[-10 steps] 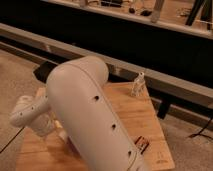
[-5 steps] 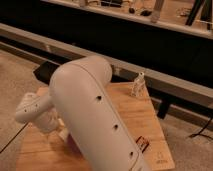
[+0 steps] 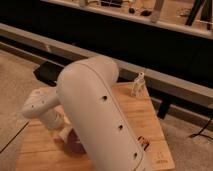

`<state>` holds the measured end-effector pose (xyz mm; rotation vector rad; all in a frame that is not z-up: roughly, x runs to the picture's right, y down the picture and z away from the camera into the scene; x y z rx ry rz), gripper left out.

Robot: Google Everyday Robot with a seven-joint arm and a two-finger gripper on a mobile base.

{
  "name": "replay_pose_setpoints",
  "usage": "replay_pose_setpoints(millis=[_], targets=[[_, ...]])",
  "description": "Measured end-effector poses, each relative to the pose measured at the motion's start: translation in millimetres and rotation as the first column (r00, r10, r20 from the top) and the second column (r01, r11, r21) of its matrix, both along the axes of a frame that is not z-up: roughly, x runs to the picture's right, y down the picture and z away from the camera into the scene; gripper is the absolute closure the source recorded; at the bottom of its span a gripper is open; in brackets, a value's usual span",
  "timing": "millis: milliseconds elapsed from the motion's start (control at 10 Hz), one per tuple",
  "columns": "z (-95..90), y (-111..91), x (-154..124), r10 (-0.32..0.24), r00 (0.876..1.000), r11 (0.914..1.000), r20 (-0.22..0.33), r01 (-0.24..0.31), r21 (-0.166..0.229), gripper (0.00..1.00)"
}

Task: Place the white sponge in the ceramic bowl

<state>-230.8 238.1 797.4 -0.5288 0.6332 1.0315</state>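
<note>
Peeking from under the arm's thick white link (image 3: pixel 100 115), the ceramic bowl (image 3: pixel 75 144) sits on the wooden bench (image 3: pixel 45 150). You cannot tell where the white sponge lies. Your end effector (image 3: pixel 65 134) hangs just left of the bowl, jaws wide, with the wrist (image 3: pixel 37 106) angled downward.
</note>
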Motion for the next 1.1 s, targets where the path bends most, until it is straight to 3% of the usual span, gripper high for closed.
replay_pose_setpoints(millis=[800, 1100], targets=[[11.8, 3.2, 14.7, 0.030, 0.998, 0.9993, -0.046, -0.031, -0.021, 0.20], [15.0, 5.0, 14.3, 0.084, 0.996, 0.9950, -0.044, -0.086, -0.052, 0.20]])
